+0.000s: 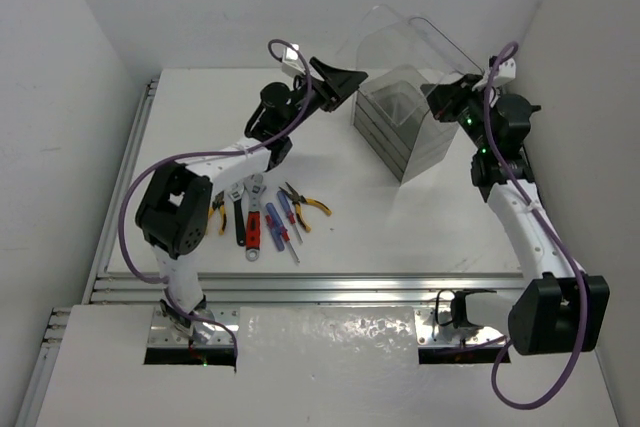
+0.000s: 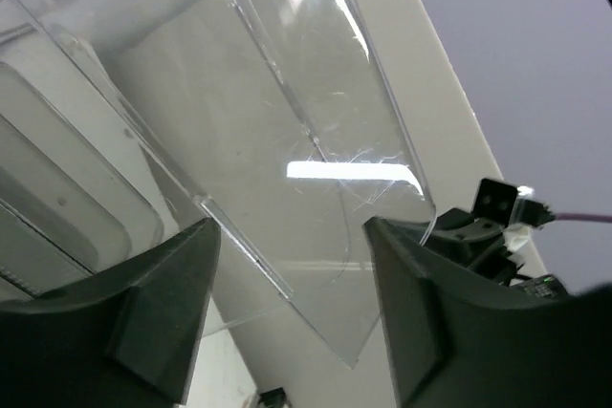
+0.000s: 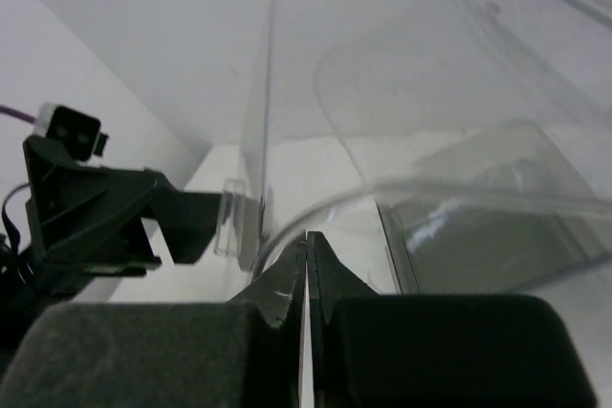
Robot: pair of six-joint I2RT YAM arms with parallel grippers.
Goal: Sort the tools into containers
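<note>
Left gripper (image 1: 340,79) stands open beside the clear box (image 1: 425,147), and we see the right gripper (image 1: 438,98) closed at the rim of its raised cover (image 1: 400,35); the tools (image 1: 265,217) lie together on the table (image 1: 420,232), outside the trays (image 1: 383,125)

Tools (image 1: 253,225) lie clustered left of stacked grey trays (image 1: 392,137) inside an open-lidded clear box (image 1: 437,142).

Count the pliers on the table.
2. One pliers lies rightmost among the tools; the other pliers lies leftmost, partly hidden by the left arm. More could be hidden there.
</note>
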